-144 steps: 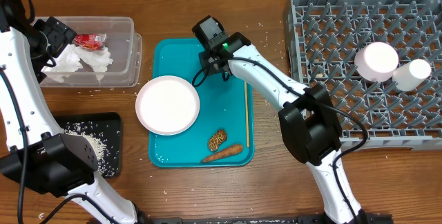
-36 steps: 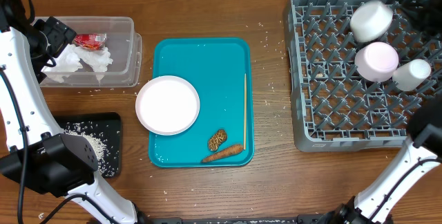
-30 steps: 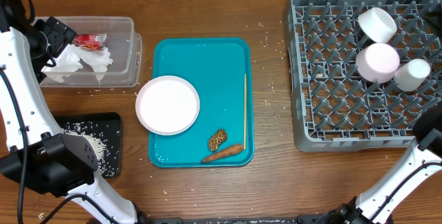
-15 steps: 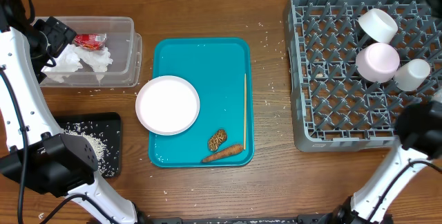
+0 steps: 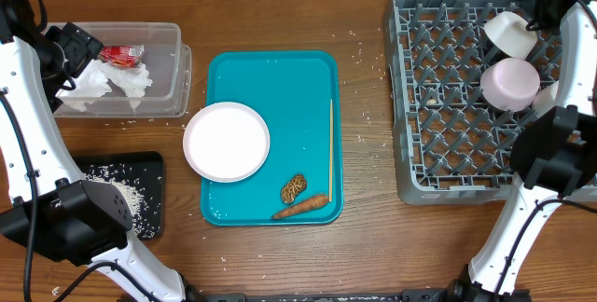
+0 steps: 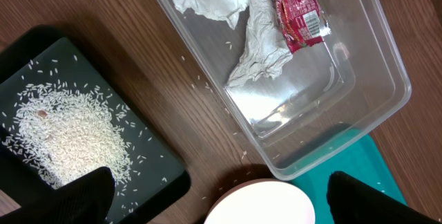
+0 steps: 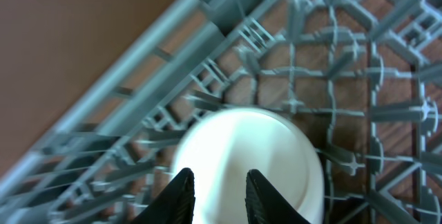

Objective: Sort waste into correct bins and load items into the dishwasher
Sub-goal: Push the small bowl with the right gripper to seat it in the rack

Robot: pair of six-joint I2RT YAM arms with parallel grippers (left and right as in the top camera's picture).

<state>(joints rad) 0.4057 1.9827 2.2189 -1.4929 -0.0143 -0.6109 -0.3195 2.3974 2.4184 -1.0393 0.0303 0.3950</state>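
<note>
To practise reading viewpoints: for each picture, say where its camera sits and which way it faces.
Overhead: above the table, straight down on teal tray and grey rack; left arm, right arm show.
Left wrist: on left arm, down at clear tub and black tray; left end effector along the bottom.
Right wrist: on right arm, down at white bowl in the rack; right end effector at bottom.
Shared: tub and black tray, overhead and left wrist.

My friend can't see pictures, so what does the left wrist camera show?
A clear plastic tub on a wooden table holds a crumpled white napkin and a red wrapper. Beside it, a black tray carries a pile of white rice. The edge of a white plate shows at the bottom, between the left arm's wide-open fingers.
</note>
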